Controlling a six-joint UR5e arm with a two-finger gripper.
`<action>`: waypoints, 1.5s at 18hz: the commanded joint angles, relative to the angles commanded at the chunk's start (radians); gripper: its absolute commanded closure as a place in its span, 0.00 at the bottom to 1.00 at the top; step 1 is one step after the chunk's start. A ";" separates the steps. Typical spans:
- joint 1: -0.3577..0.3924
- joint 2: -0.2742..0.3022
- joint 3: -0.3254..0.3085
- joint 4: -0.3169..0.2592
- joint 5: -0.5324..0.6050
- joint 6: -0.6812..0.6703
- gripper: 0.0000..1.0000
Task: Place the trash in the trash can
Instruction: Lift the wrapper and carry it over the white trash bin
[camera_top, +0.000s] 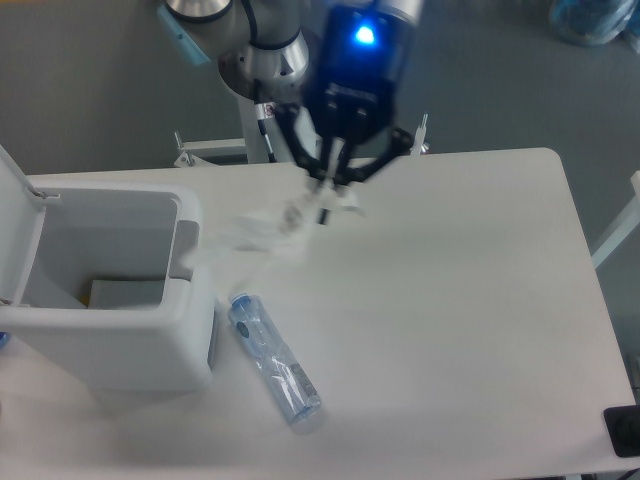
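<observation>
End effector (328, 188) pinching crumpled clear wrapper (270, 225), flattened bluish bottle (274, 358) beside boxy white trash can (190, 300)

wrapper: we see a crumpled clear plastic wrapper (262, 232) held in the gripper above the table's far side, just right of the bin.
bottle: flattened bluish clear bottle (274, 358), lying diagonally, cap end towards the bin.
trash can: boxy white bin (110, 325) at left, lid up.

Even, diffuse overhead light, soft focus overall: white table (470, 300) bright and nearly washed out, faint shadows beside trash can (110, 340) and bottle (275, 358), blue LED on gripper (330, 180) blooming, wrapper (265, 232) smeared by blur.
</observation>
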 joint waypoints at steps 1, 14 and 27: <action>-0.015 0.006 -0.012 0.002 0.003 0.003 1.00; -0.166 0.019 -0.193 0.074 0.011 0.020 1.00; -0.265 -0.052 -0.245 0.077 0.069 0.022 1.00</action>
